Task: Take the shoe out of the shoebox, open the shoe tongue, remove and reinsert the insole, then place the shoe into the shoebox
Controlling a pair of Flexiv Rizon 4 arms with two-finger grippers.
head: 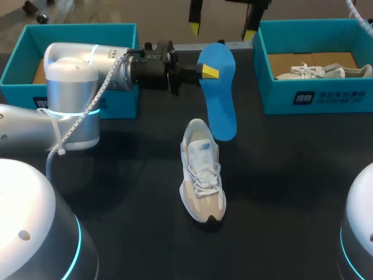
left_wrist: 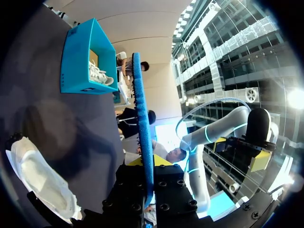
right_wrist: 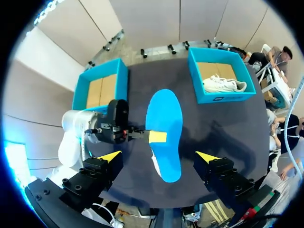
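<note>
The blue insole (head: 218, 93) hangs in the air above the table, pinched nearer its toe end by my left gripper (head: 208, 72), which is shut on it. Along that gripper's own fingers the insole (left_wrist: 142, 133) shows edge-on. Below its heel end the white and beige shoe (head: 202, 172) lies on the dark table, toe toward me. My right gripper (head: 221, 29) hovers open high above the insole (right_wrist: 165, 128), fingertips (right_wrist: 110, 156) wide apart and holding nothing. The insole hides nearly all of the shoe in the right wrist view.
A teal shoebox (head: 70, 64) at the back left shows only its cardboard floor, partly behind my left arm. A second teal shoebox (head: 317, 96) at the back right holds another white shoe (head: 323, 71).
</note>
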